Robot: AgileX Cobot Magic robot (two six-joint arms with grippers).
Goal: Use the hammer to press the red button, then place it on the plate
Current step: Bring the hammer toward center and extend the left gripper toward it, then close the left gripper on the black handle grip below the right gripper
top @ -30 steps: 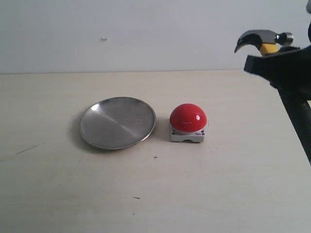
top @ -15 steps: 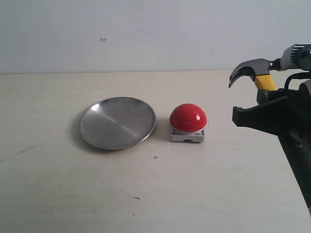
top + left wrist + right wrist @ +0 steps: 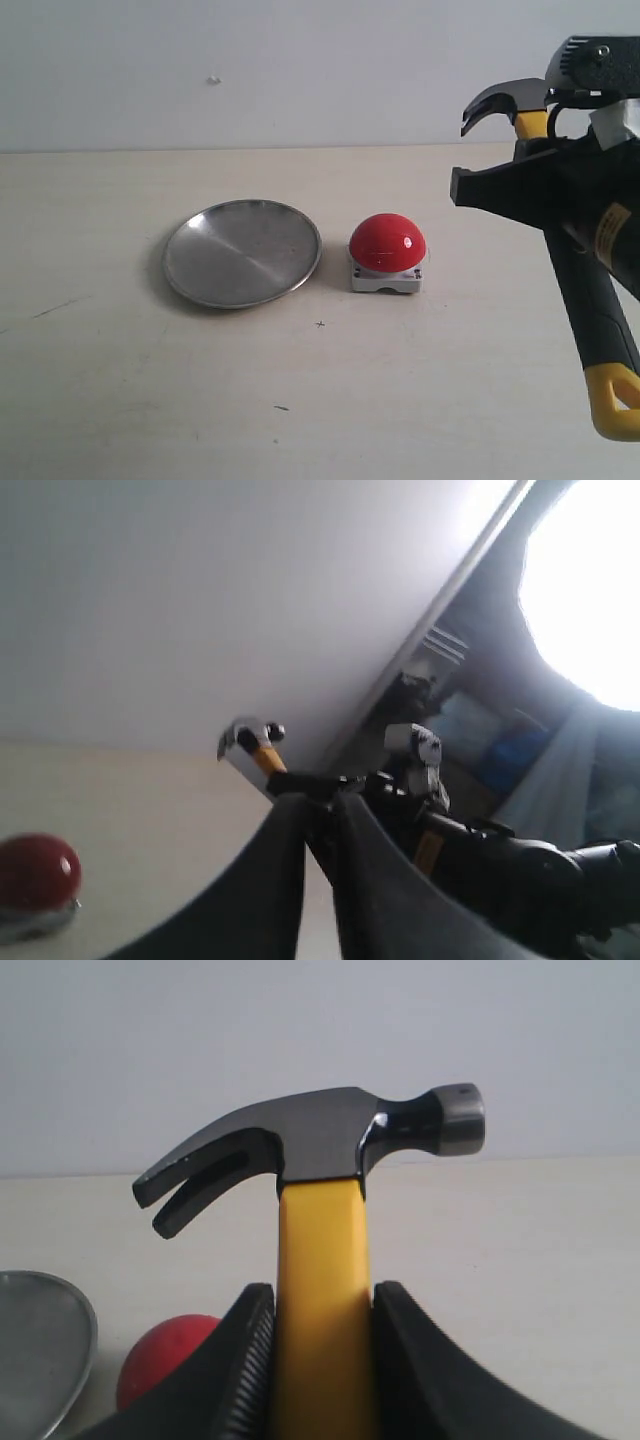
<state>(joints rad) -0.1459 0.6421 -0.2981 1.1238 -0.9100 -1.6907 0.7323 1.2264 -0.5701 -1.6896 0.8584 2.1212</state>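
Note:
The hammer (image 3: 503,102) hangs in the air at the right, dark head up and claw pointing left, above and to the right of the red button (image 3: 387,246). Its black handle runs down to a yellow looped end (image 3: 616,402). My right gripper (image 3: 528,178) is shut on the yellow neck just below the head. In the right wrist view the hammer (image 3: 318,1146) stands between the ribbed pads (image 3: 252,1360), with my right gripper (image 3: 321,1320) tight on it. The plate (image 3: 242,252) lies left of the button. My left gripper (image 3: 319,806) is empty and starting to open and shows only in its own view.
The pale table (image 3: 300,400) runs back to a white wall. The button (image 3: 165,1356) and the plate's rim (image 3: 75,1345) lie low behind the right jaws. The left wrist view looks past the button (image 3: 36,872) to the hammer head (image 3: 246,742) and the right arm (image 3: 480,850).
My right gripper has carried the hammer leftward, nearer the button, and swung it, so the handle's yellow looped end now hangs in view. Plate and button have not moved.

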